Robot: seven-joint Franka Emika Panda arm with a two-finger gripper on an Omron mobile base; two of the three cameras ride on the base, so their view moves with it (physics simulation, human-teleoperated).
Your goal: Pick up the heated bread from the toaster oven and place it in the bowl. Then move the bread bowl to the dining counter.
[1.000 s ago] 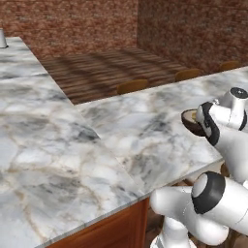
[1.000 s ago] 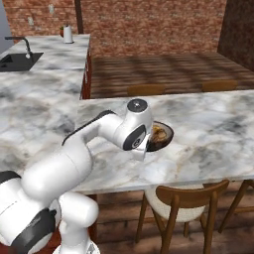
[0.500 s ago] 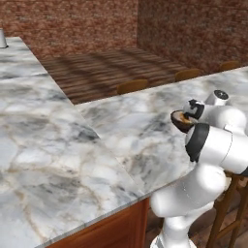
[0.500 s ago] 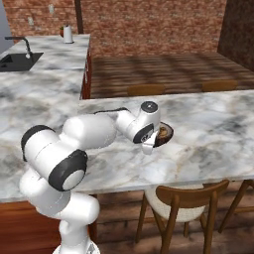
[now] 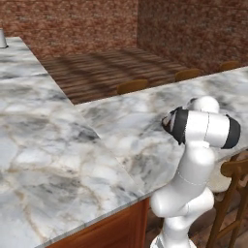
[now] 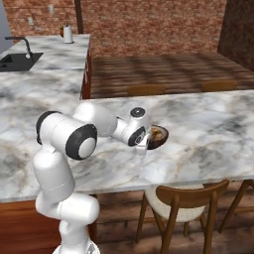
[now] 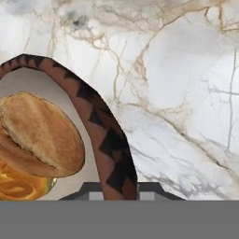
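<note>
Bread lies inside the bowl, whose rim the tool pinches above the dining counter.

You get mostly soft light in all three views, with no glare. The marble counter reads bright; the brick wall behind it stays dim. Long soft stripes of shadow cross the wooden floor. Base views look coarse and slightly soft. The close bowl stays sharp.
</note>
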